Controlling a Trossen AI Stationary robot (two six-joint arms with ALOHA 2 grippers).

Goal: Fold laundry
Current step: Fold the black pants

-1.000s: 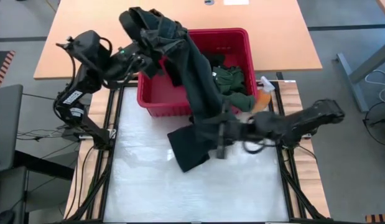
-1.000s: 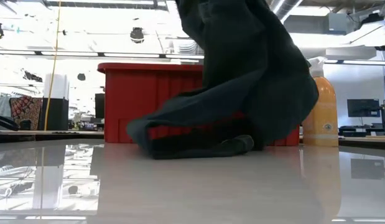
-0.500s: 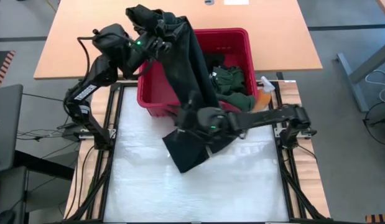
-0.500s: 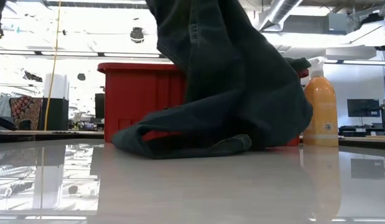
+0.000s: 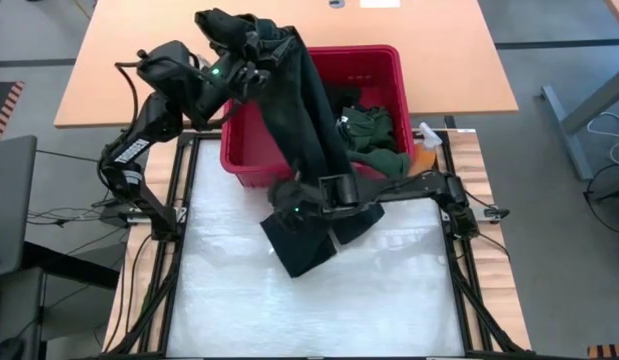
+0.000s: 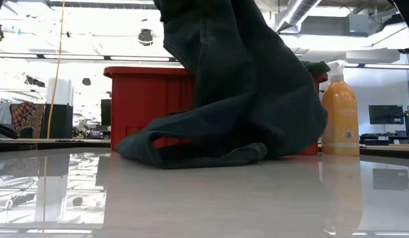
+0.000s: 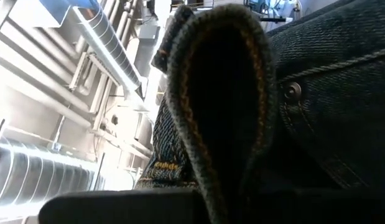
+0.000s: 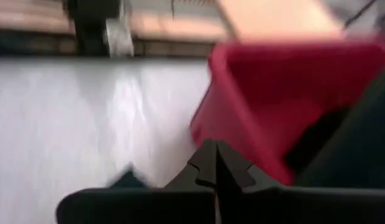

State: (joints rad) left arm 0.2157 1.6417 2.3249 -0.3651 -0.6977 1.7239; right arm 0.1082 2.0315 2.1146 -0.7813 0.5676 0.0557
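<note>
The left gripper hoists the dark jeans clamped by their waistband so they hang out; the right gripper sits closed, nothing visibly between its fingers, at the trailing leg

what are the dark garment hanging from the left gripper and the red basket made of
The dark blue-black trousers-like garment looks like denim: a woven twill surface, orange topstitching and a metal rivet show in the left wrist view. Matte finish. The red rectangular basket seems to be moulded plastic, with smooth, slightly glossy walls and a rolled rim, though the exact plastic cannot be told.
</note>
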